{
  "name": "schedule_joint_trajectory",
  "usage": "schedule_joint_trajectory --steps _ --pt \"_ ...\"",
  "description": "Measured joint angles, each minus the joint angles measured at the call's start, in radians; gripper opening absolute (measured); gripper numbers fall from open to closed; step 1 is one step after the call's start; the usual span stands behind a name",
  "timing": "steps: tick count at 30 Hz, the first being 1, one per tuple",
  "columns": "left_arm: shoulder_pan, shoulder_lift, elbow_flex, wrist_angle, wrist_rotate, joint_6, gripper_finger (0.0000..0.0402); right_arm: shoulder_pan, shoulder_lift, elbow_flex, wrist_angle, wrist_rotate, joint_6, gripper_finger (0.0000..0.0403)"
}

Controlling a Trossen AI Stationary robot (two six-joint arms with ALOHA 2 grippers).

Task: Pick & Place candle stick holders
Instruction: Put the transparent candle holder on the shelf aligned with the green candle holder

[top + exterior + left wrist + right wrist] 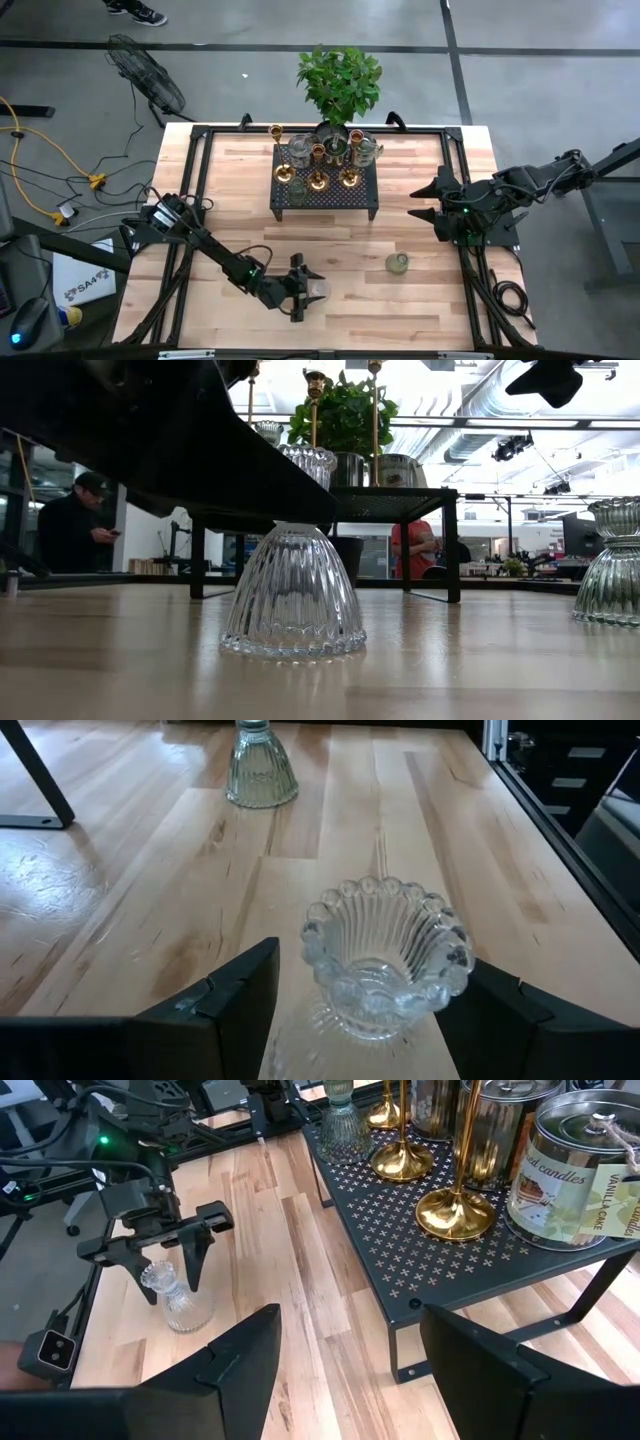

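A clear ribbed glass candle stick holder stands upright on its wide base on the table near the front edge; it also shows in the low view and the high view. My left gripper is open, one finger on each side of the holder's scalloped cup, with a gap showing on at least one side. A second, greenish glass holder stands on the table toward the right. My right gripper is open and empty at the right of the black stand, above the table.
The black perforated stand at the table's far middle carries brass stick holders, a glass one and candle tins. A potted plant stands behind it. People show in the room beyond.
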Motion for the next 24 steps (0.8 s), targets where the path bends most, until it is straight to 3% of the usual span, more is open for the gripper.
schedule_joint_trajectory --steps 5,15,24 --pt "0.0 0.0 0.0 -0.001 0.0 0.0 0.022 0.0 0.0 0.0 0.0 0.0 0.0 0.0233" --pt "0.0 0.0 0.001 -0.005 0.001 0.0 0.0126 0.0 0.0 0.0 0.0 0.0 0.0 0.0233" --pt "0.0 0.0 0.001 -0.006 -0.015 0.0 0.0131 0.0 0.0 0.0 0.0 0.0 0.0 0.0233"
